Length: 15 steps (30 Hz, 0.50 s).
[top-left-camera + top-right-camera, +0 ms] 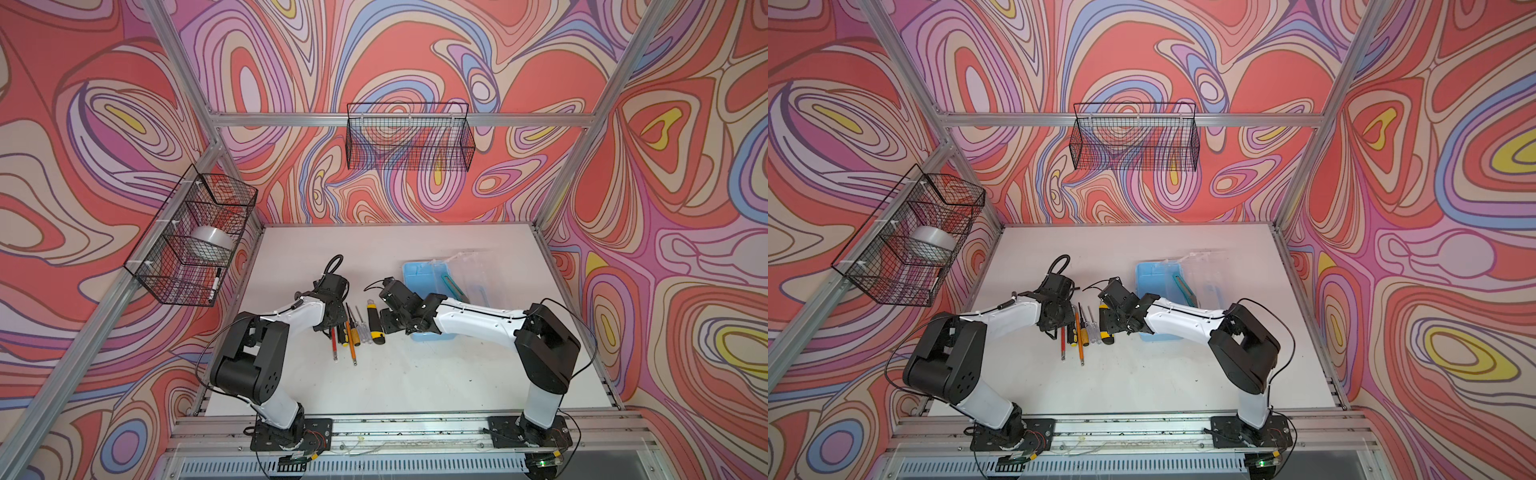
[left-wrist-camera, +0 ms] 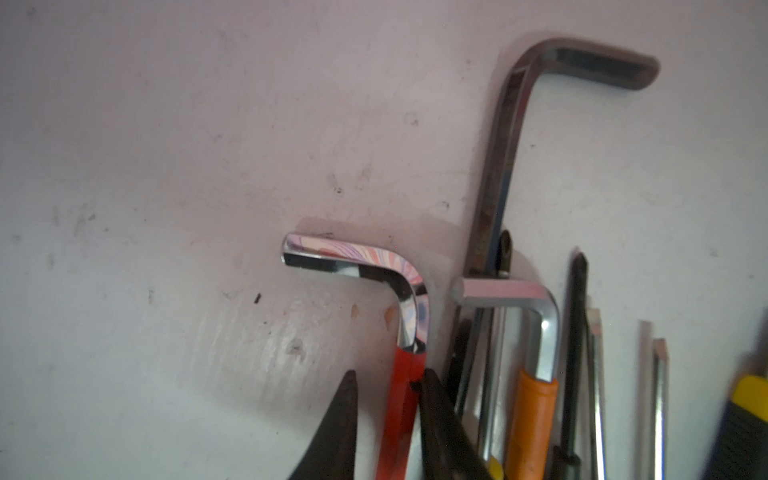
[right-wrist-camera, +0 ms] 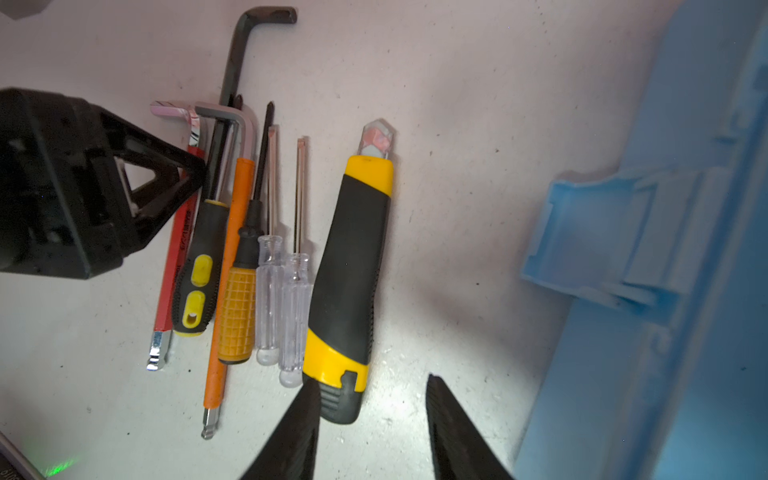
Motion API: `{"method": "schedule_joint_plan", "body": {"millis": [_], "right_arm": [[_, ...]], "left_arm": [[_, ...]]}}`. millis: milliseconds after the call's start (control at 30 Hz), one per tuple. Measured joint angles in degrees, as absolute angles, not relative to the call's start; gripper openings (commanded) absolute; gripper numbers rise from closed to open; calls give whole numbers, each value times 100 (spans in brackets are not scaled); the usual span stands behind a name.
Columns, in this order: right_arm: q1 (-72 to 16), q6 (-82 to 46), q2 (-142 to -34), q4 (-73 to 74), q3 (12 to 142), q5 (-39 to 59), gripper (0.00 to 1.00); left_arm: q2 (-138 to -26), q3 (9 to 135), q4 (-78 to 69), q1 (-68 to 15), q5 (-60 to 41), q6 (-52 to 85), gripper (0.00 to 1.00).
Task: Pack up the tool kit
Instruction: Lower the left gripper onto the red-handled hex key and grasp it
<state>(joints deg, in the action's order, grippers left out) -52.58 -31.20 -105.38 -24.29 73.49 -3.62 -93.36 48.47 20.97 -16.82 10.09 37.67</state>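
White table [image 1: 395,374] under swirl-patterned walls: tools in a row, box open beyond.

The left gripper [image 2: 390,376] straddles the red hex key [image 3: 178,245], jaws narrow and one finger touching it, with a black-and-yellow screwdriver [image 3: 199,266] tight beside. The right gripper [image 3: 372,379] hangs spread and empty at the butt of the utility knife [image 3: 349,270]. Right of the row sits the light-blue box [image 1: 419,274], its clear lid [image 1: 473,270] thrown back and its middle hidden by the right arm. Farther off hang a side basket [image 1: 191,237] holding a tape roll [image 1: 210,243], and a back basket [image 1: 409,137].
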Motion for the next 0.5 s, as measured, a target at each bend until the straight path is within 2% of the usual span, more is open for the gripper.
{"method": "schedule_joint_plan", "body": {"millis": [500], "right_arm": [[-5258, -3118, -10538, -2368, 7301, -366, 44]], "left_arm": [[-9417, 4934, 2093, -1682, 1009, 3767, 14]]}}
